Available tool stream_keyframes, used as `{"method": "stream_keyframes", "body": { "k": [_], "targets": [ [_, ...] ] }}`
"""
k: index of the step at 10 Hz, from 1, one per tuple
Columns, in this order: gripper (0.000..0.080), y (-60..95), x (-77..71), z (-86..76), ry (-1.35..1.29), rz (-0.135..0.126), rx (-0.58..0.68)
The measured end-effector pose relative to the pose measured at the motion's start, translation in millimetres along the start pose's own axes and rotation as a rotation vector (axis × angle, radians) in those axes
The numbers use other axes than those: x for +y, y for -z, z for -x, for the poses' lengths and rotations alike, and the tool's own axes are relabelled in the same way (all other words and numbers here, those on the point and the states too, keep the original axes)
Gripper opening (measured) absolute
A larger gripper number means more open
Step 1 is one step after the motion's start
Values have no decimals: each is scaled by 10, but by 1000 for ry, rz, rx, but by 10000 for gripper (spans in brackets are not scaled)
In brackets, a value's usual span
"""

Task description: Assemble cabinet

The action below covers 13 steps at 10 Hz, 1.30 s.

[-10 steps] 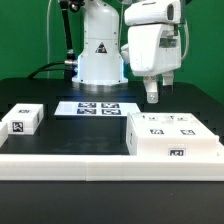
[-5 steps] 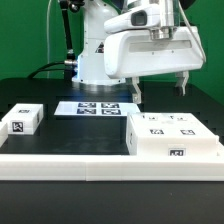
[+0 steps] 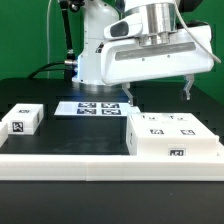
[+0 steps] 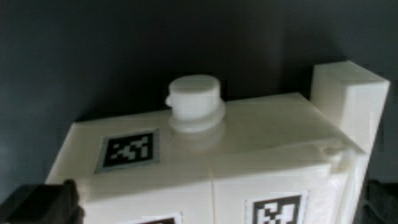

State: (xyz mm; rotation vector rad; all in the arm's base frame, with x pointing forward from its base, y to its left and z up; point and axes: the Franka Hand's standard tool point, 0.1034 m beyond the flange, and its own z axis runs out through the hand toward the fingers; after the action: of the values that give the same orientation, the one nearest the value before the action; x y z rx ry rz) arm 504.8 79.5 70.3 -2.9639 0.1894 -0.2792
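The cabinet body (image 3: 172, 140), a large white block with black-and-white tags on its top and front, lies at the exterior view's right. My gripper (image 3: 158, 95) hovers above it, open wide and empty, with one finger (image 3: 128, 97) past the body's left edge and the other over its right part. In the wrist view the body (image 4: 214, 150) fills the frame below the gripper (image 4: 210, 205). A short round white knob (image 4: 192, 102) stands at its edge, and a taller white part (image 4: 350, 100) rises at one corner. Dark fingertips (image 4: 36, 200) show beside the body without touching it.
A small white tagged block (image 3: 22, 120) lies at the exterior view's left. The marker board (image 3: 98, 108) lies flat in front of the robot base (image 3: 100, 55). A low white rail (image 3: 90, 160) runs along the front of the black table.
The wrist has turned about a quarter turn, so the gripper went from side-on to broadside with both fingers spread. It has stayed above the cabinet body, which has not moved.
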Motion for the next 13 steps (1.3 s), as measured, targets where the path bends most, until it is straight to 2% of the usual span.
{"method": "stream_keyframes", "body": {
  "k": [2,4,6,7,9,13],
  "targets": [
    [797,-26,-37,57,-10,4,0],
    [797,-99,-107,222,27,24,-6],
    [797,-150,-139,247,53,43,3],
    [797,-192,-88,241,63,51,13],
    [797,-251,199,162,94,59,21],
    [797,-273,164,185,78,52,17]
  ]
}}
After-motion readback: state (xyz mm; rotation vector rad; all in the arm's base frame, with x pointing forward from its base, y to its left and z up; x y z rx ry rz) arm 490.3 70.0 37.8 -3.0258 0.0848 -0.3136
